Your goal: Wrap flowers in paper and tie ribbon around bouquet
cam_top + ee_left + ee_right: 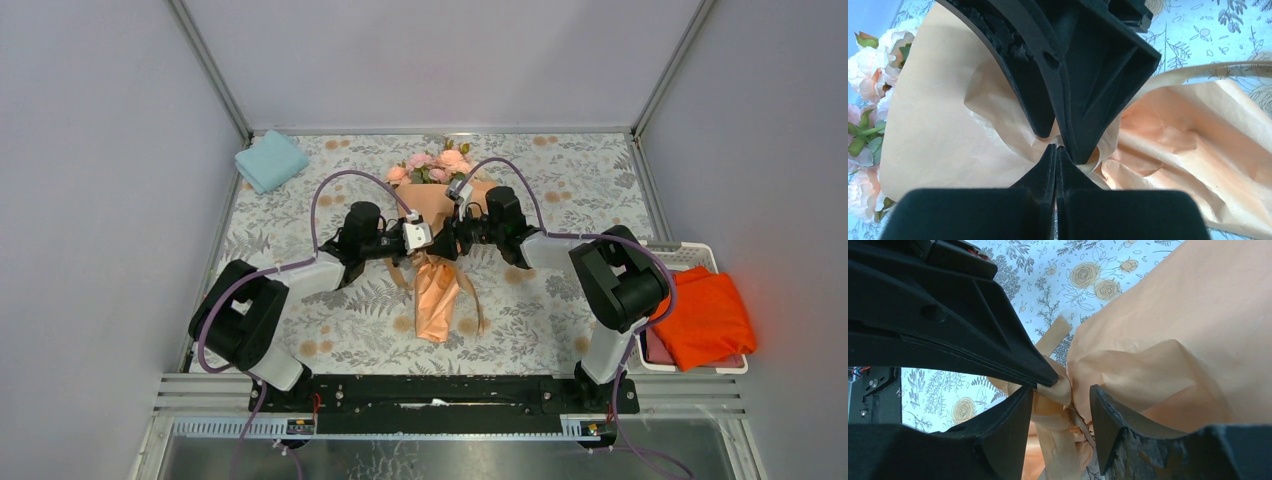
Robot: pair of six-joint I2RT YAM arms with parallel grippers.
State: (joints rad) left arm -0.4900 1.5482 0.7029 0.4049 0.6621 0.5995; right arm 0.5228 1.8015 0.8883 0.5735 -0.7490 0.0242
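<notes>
Your bouquet of pink and cream roses in a peach-orange paper cone (437, 295) lies on the tabletop (560, 180), long axis far-to-near, blooms far; left pincer (1055, 150) clenched at its waist from the left, hold on anything unclear, right pincer (1060, 390) parted astride the narrow tan-brown ribbon (1053, 337) knot opposite.

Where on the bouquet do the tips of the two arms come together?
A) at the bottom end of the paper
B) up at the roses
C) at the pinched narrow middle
C: the left end effector and right end effector meet at the pinched waist of the paper, with the flowers farther back.
</notes>
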